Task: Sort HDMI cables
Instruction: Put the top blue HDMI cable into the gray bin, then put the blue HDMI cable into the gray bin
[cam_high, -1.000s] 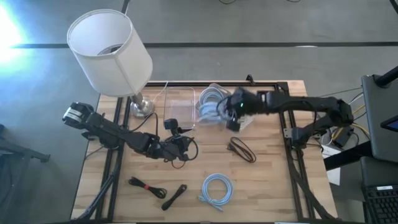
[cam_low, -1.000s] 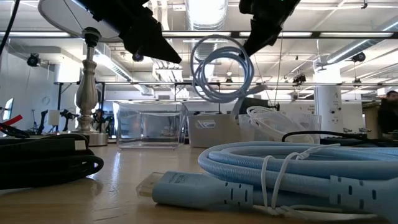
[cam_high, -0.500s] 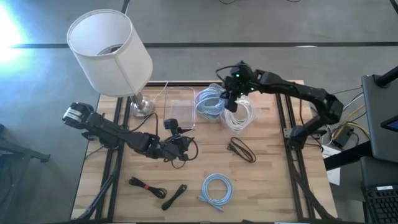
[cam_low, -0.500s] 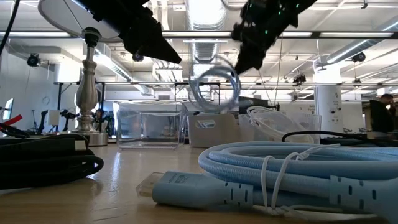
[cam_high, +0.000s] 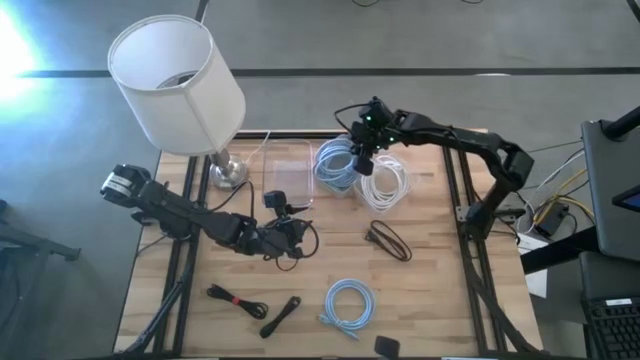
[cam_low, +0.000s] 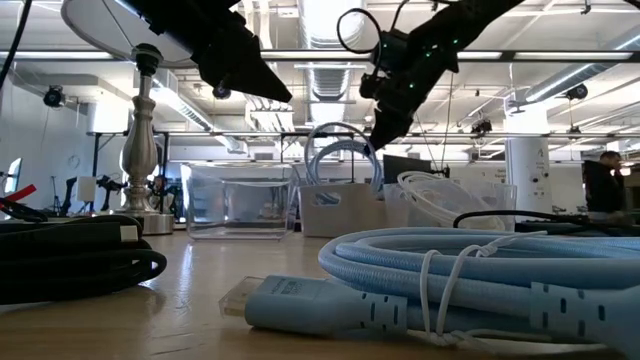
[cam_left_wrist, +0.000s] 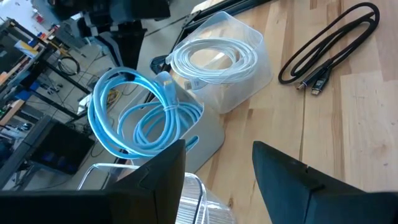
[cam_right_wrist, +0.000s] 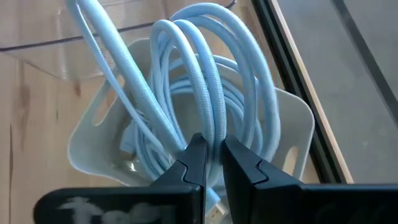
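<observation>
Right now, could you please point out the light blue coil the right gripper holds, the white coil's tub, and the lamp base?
light blue coil (cam_right_wrist: 208, 93), right wrist view, upper loops.
white coil's tub (cam_left_wrist: 249, 37), left wrist view, rim.
lamp base (cam_high: 228, 173), high view, metal foot.

Light blue coil (cam_high: 337, 165) stands on edge in a tub at the table's far side, pinched by the right gripper (cam_right_wrist: 210, 163), with further light blue coils beneath it; white coil (cam_high: 384, 184) lies flat in the tub just beside it. A second light blue coil (cam_high: 349, 303), tied and with its plug showing, lies flat near the table's front edge. Three black bundles lie on the wood: one (cam_high: 389, 240) right of centre, two (cam_high: 237, 298) (cam_high: 281, 316) near the front left.
</observation>
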